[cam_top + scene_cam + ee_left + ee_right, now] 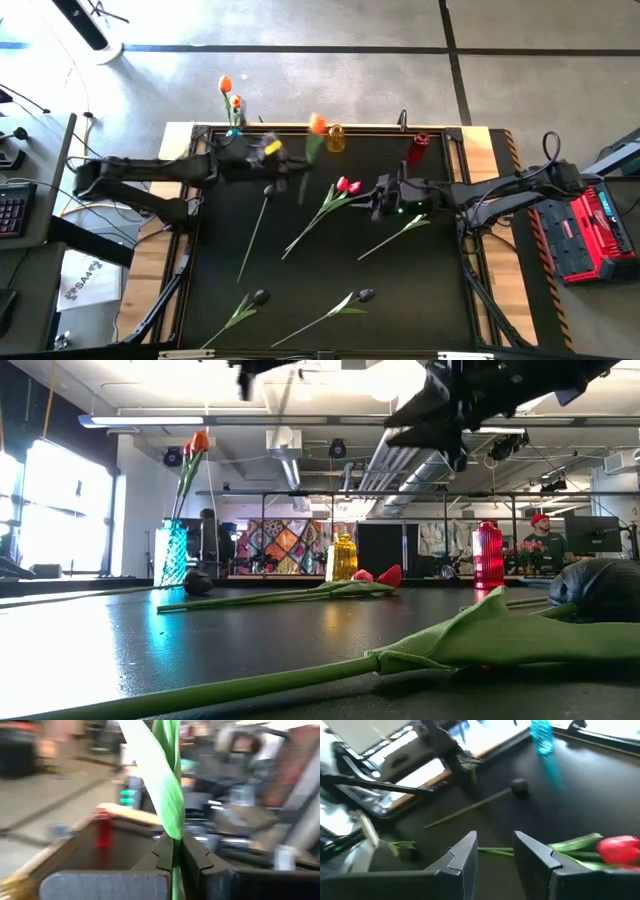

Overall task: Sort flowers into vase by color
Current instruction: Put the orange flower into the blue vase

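Observation:
My left gripper (298, 166) hovers above the table's far side, shut on an orange tulip (317, 124) between the blue vase (232, 130) and the yellow vase (336, 138). Two orange tulips (225, 83) stand in the blue vase. My right gripper (378, 196) is open, high over the table beside two red tulips (348, 185) that lie on their sides; one red head (620, 847) shows just past its fingers. A black tulip (268, 188) lies mid-table, and two more (260, 296) (365, 295) lie near the front edge. My left gripper pinches the orange tulip's green stem and leaf (175, 827) between its two shut fingers (162, 852). The fingers lie across the stem, coming level from the table's left. The tulip is lifted clear and nearly upright, head above the fingers and stem end below.
A red vase (418, 150) stands at the far edge right of the yellow one. A loose green stem with leaf (400, 232) lies just near of my right gripper. In the low view a leaf (470, 635) and a black head (600, 588) lie close to the camera.

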You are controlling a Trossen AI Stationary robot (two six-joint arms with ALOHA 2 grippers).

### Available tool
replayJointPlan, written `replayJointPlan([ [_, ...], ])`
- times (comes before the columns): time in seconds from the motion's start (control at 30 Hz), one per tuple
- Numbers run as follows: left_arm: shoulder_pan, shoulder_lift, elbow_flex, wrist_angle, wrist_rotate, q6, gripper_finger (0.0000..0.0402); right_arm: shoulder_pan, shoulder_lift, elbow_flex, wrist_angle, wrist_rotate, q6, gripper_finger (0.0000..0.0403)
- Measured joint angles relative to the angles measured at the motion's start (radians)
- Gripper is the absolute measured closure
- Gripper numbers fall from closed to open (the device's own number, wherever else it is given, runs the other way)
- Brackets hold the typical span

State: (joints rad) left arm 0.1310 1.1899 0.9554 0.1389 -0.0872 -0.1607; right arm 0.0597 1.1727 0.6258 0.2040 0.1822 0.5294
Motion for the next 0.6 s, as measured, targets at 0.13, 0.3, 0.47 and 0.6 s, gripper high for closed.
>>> replayJointPlan([
  [0.13,0.036,-0.137,-0.055,-0.088,-0.253,0.06,0.0401,0.0,0.0,0.0,-0.05,0.024,0.031,0.0288],
  [0.3,0.114,-0.346,-0.225,-0.063,-0.43,0.085,0.0401,0.001,-0.001,0.0,-0.046,0.033,0.039,0.0288],
  [0.47,0.184,-0.523,-0.402,0.121,-0.497,0.242,0.0401,0.001,-0.001,0.0,-0.042,0.051,0.057,0.0288],
  [0.6,0.216,-0.617,-0.466,0.237,-0.601,0.376,0.0401,0.001,-0.001,0.0,-0.043,0.051,0.058,0.0288],
])
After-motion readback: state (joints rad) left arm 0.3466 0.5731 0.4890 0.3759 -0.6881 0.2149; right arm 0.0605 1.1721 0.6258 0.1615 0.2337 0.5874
